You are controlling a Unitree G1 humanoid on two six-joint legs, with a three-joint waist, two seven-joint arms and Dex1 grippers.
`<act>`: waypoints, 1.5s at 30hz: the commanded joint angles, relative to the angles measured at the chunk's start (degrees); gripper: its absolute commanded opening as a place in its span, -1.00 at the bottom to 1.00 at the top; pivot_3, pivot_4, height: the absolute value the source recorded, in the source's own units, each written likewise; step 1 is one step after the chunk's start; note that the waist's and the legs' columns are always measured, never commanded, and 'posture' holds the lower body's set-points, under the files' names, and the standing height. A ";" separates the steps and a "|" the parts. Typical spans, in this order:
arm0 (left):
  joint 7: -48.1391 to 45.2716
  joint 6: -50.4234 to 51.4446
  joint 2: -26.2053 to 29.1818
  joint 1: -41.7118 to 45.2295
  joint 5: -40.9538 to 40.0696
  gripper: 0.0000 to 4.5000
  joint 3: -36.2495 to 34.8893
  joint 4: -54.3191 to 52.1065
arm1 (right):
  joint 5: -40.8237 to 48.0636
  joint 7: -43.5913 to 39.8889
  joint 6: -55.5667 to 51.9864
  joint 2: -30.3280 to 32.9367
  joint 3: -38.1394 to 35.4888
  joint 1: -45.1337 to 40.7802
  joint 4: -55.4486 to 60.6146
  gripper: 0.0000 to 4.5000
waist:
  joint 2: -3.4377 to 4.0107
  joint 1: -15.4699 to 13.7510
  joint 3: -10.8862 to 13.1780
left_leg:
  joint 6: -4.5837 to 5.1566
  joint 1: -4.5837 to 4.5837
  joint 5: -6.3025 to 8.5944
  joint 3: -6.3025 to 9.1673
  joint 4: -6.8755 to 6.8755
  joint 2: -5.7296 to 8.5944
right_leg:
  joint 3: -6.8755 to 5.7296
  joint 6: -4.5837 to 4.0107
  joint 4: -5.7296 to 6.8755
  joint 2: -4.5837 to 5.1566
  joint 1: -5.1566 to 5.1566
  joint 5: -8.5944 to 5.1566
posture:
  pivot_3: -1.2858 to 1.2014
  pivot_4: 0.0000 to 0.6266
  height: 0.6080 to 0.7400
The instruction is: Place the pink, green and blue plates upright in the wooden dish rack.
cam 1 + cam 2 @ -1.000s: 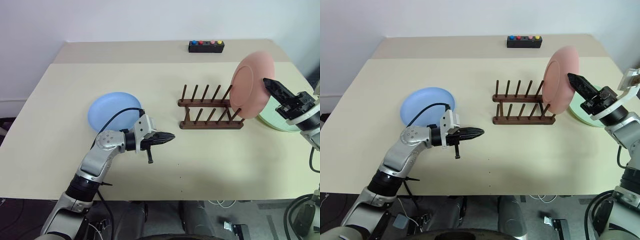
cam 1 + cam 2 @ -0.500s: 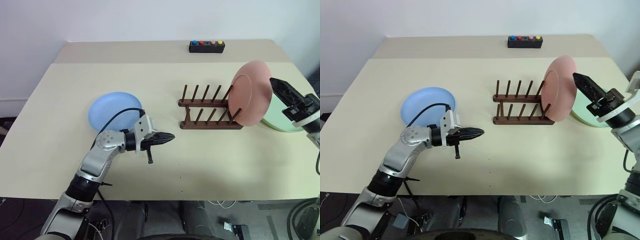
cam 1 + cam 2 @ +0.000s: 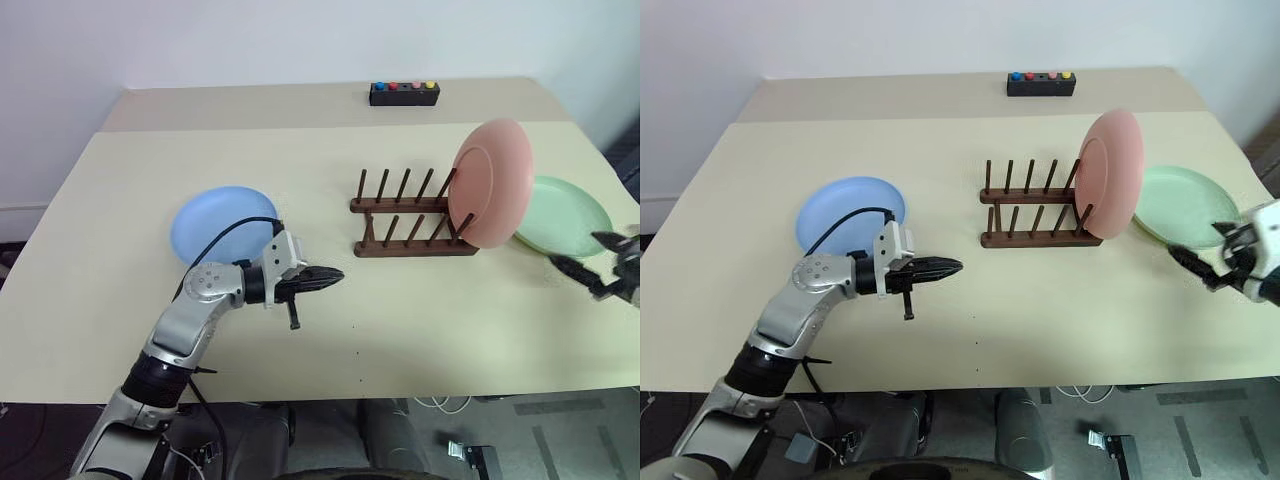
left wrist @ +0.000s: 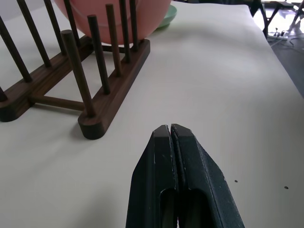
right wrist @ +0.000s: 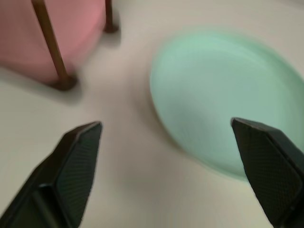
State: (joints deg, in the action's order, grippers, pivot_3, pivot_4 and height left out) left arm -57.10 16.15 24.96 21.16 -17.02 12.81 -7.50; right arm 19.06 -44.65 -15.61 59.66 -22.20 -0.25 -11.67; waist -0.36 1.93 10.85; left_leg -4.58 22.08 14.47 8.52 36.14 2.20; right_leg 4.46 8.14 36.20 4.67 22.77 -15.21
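Hiding behind pink plate (image 3: 492, 182): green plate (image 3: 565, 216) edge

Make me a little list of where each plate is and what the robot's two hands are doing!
pink plate: upright in the right end of the wooden dish rack
green plate: flat on the table, right of the rack
blue plate: flat, left of the rack
left gripper: shut, empty
right gripper: open, empty, near the green plate
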 commanded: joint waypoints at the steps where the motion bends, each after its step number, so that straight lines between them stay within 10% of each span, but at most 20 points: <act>1: -0.40 -0.27 0.19 1.08 -0.94 -1.00 -0.58 -1.74 | -7.09 1.00 6.94 1.09 4.11 -4.08 -4.74 0.99 | 0.00 0.17 0.00 | 0.00 0.02 0.00 0.00 -0.01 0.00 | 0.00 0.00 -0.01 0.00 0.01 0.00 | 0.03 -0.52 1.00; 9: -0.13 -0.38 -0.29 0.96 -0.28 -1.00 -0.16 -1.66 | -16.57 1.40 18.79 -1.26 13.58 -15.94 -20.32 0.99 | -0.02 0.51 0.01 | 0.00 0.01 0.00 -0.01 -0.01 0.00 | 0.03 0.01 -0.01 0.02 0.01 0.01 | 0.03 -0.52 1.00; 19: 0.72 -0.58 -0.01 -0.47 0.52 -1.00 0.05 -2.57 | -19.92 4.94 25.67 -3.27 15.22 -20.58 -29.89 -0.99 | -0.01 0.43 0.01 | 0.00 0.01 0.00 -0.01 0.00 0.01 | 0.04 0.01 -0.01 0.02 0.01 0.01 | 0.03 -0.52 1.00; 34: 1.20 -0.93 -0.56 -0.64 1.04 -1.00 0.71 -2.18 | -20.59 22.81 27.70 0.08 -0.14 -15.16 -2.71 -0.99 | 0.20 0.66 0.00 | 0.01 -0.05 0.00 -0.15 -0.04 0.00 | 0.19 0.02 0.06 0.00 0.06 0.02 | 0.03 -0.52 1.00; 45: 1.24 -1.87 -0.57 0.75 1.05 -1.00 -0.54 0.11 | 9.20 10.49 5.38 -4.28 0.71 -29.12 26.97 -0.99 | 0.14 0.44 0.03 | 0.02 -0.02 0.01 -0.11 -0.02 -0.02 | 0.17 0.05 0.03 0.01 0.03 0.04 | 0.03 -0.52 1.00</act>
State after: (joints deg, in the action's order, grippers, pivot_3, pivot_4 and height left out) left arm -56.02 15.35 24.15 21.22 -15.56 13.60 -6.80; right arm 22.45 -32.73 -7.05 55.74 -20.68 -27.64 10.77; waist -0.22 2.36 10.88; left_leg -4.55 22.06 14.49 8.41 36.12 2.18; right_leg 4.63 8.19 36.23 4.68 22.80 -15.17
